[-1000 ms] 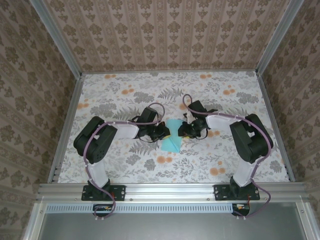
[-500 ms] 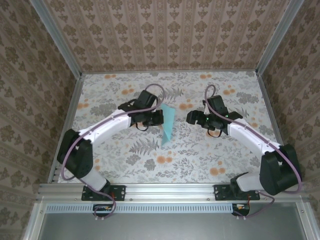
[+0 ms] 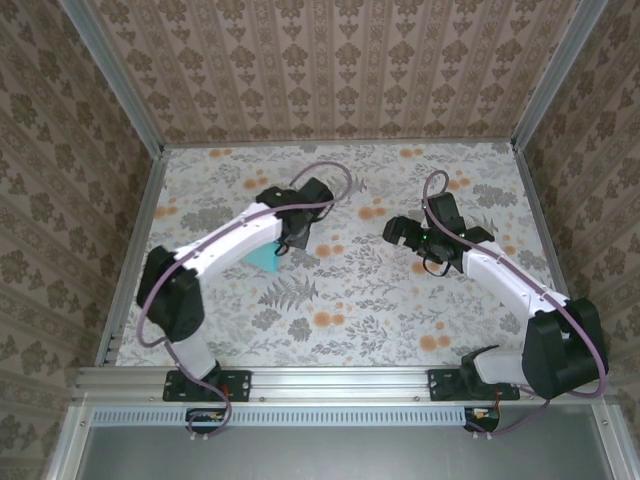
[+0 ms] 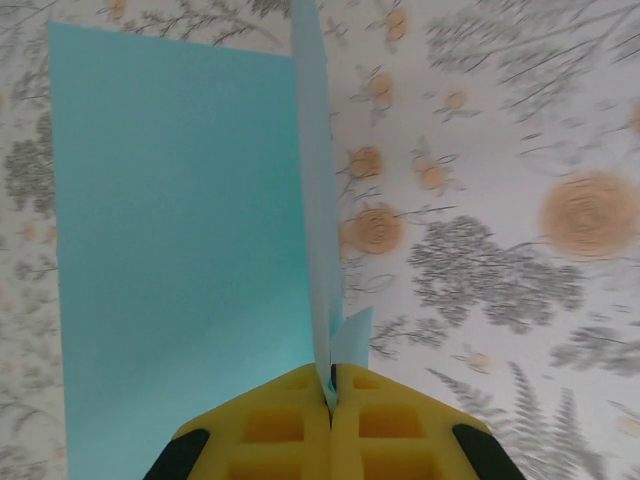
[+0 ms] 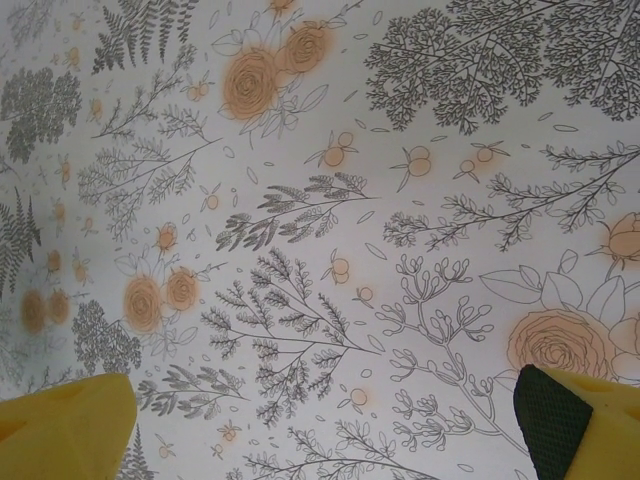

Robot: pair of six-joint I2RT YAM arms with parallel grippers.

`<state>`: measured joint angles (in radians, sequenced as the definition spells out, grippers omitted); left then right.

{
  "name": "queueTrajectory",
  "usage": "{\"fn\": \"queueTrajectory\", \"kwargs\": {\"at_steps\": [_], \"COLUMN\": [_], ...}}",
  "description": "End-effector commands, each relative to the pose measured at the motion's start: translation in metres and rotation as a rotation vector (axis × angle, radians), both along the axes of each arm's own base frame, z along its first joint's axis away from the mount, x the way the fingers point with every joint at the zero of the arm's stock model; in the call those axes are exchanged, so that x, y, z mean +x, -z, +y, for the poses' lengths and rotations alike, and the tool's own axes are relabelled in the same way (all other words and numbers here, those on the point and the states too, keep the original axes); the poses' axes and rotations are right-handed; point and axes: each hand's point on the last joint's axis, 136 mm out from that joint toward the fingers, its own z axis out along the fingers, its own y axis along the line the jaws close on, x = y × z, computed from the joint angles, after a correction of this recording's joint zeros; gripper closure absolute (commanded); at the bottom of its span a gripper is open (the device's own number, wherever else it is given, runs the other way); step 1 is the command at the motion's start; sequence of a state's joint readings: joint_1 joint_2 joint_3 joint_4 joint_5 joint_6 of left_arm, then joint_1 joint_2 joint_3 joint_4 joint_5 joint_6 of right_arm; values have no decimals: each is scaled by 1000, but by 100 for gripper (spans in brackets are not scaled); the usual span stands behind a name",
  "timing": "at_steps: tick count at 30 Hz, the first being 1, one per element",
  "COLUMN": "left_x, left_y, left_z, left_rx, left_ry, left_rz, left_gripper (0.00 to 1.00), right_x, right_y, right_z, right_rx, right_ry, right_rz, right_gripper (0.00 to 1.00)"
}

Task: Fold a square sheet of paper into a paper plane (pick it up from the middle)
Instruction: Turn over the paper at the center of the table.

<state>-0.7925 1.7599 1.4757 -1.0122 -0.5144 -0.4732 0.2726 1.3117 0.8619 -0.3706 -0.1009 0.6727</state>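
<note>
A floral-printed tabletop (image 3: pixel 400 310) lies between walls of patterned paper (image 3: pixel 330 60). From above, the left arm reaches out to the left-centre of the table. A turquoise corner of the square sheet of paper (image 3: pixel 266 261) peeks out on the near side of the arm, just behind the left gripper (image 3: pixel 293 232). The right gripper (image 3: pixel 398 231) hangs well apart to the right over bare pattern, probably drawn aside so the left arm has the sheet to itself.

At the left wrist, the yellow pads (image 4: pixel 270 425) are pressed together on a fold of the sheet. One wide panel spreads flat to the left, and a narrow flap stands on edge straight ahead of the pinch. Gripping at the crease seems meant to keep the fold set while the sheet is carried or turned. The panel hangs above the table. It is not yet a dart shape, so the folding looks to be at an early stage.

At the right wrist, the fingertips (image 5: pixel 70 425) sit at the two bottom corners, spread wide, with nothing but flowers between them.
</note>
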Motion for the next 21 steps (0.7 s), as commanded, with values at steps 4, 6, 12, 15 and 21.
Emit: {"fn": "queueTrajectory", "kwargs": {"at_steps": [4,6,12,15,21], "left_x": [12,11,-9,-19,-30], "left_y": [21,34,77,94,96], "left_z": [3,-11,-55,-71,-88], "left_rx": [394,430,348,275,155], "left_ry": [71,115,190,207,216], "left_rz": [-69,-68,-8,32,87], "left_gripper": [100,100,100,100,80], "right_x": [-9,-11,-15,-14,-13], "right_y": [10,11,13,13,10], "right_z": [-20,-25,-39,-41,-42], "right_rx": [-15,-13,-11,-2,9], "right_ry": [84,98,145,149,151], "right_rz": [53,66,89,93,102], "right_gripper": [0,0,1,1,1]}}
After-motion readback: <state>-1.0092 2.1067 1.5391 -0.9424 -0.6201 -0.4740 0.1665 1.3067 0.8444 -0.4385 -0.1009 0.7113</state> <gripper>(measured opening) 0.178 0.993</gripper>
